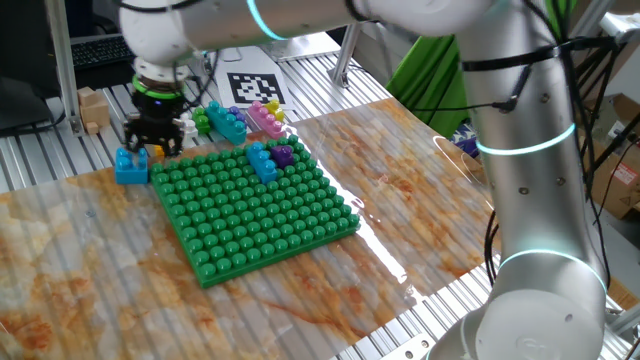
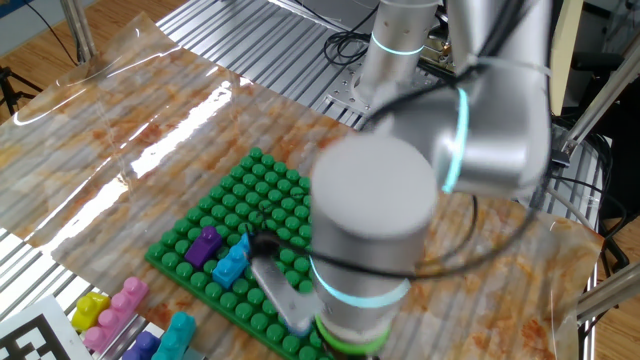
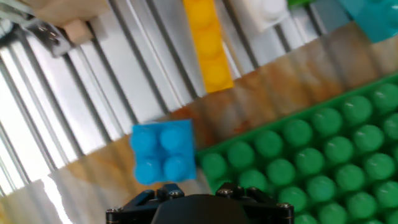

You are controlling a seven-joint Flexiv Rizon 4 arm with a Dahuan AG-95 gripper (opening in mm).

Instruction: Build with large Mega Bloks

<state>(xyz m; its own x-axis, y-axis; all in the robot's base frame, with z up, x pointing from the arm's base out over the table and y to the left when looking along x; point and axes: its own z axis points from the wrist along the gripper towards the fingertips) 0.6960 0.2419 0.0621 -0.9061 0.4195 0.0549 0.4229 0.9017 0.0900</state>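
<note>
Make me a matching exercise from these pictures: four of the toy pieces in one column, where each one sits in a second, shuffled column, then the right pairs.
Things:
1. blue four-stud block
2. purple block
3. yellow block
4. green baseplate

Places:
A. pressed onto the studded plate next to a light blue block
B. on the ribbed metal, off the plate
C. flat on the marbled mat, carrying two blocks
D. on the mat just beside the plate's corner, off the plate

Pairs: 1-D, 2-A, 3-B, 4-C
</note>
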